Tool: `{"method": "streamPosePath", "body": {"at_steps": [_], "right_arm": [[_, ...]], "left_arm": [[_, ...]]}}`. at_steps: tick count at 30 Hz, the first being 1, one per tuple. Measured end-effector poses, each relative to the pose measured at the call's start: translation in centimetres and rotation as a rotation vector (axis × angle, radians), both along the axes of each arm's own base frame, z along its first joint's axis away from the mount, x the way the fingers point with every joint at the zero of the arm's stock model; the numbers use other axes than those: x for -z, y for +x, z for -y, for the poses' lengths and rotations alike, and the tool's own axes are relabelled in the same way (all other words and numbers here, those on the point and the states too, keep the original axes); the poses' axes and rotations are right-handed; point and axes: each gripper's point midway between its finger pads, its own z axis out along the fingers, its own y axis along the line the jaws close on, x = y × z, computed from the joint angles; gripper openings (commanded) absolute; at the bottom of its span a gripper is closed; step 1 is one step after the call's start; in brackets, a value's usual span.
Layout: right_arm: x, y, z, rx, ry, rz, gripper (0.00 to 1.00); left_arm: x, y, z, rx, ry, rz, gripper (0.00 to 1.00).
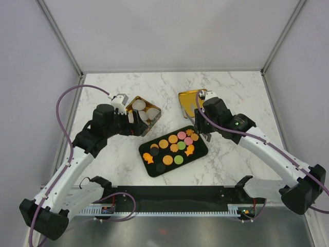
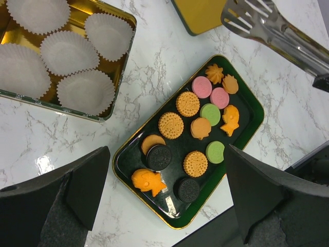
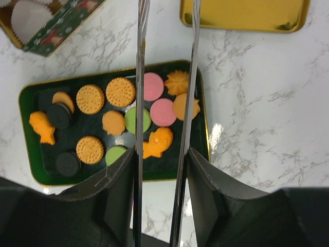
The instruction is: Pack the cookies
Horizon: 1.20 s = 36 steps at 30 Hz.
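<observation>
marble table (image 2: 169, 46) holds a dark gold-rimmed tray (image 2: 255, 121) in the middle. all the cookies (image 2: 171, 125) lie on it in one layer: orange round biscuits, two pink, two green, dark sandwich ones and orange shaped pieces. gold tin (image 3: 56, 32) with green printed sides sits just beyond the tray's left end, with white paper cups (image 2: 69, 53) inside and no cookie in any cup that shows. gold lid (image 3: 244, 13) lies beyond the tray's right end, apart from it. left gripper (image 2: 167, 170) hangs just off the tray's left end, fingers spread wide, holding nothing. right gripper (image 3: 160, 154) is clamped on metal tongs (image 2: 257, 23), whose arms stand apart. they reach across the tray's right part and end near the lid; can't tell their height.
</observation>
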Motion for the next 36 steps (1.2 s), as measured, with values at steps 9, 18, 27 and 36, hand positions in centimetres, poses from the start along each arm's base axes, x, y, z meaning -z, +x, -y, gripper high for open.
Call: {"method": "streamPosePath", "body": {"at_steps": [9,18,27,36], "right_arm": [[2.4,-5.6,-1.3,-0.162,-0.031,-0.119,0.5],[3.1,-8.9,-2.7,-0.28,-0.072,-0.163,0.51],[4.0,-10.7,-3.4,-0.347,-0.154,-0.181,0.52],[4.4,-11.0,-4.6,-0.379,-0.219,-0.169,0.52]], "left_arm": [[-0.1,0.0,-0.1,-0.003,0.0,0.004,1.0],[0.1,-0.1,-0.1,-0.004,0.003,-0.001,1.0],[0.4,-0.1,-0.1,-0.003,0.005,-0.007,1.0],[0.4,-0.1,-0.1,-0.003,0.005,-0.007,1.0]]}}
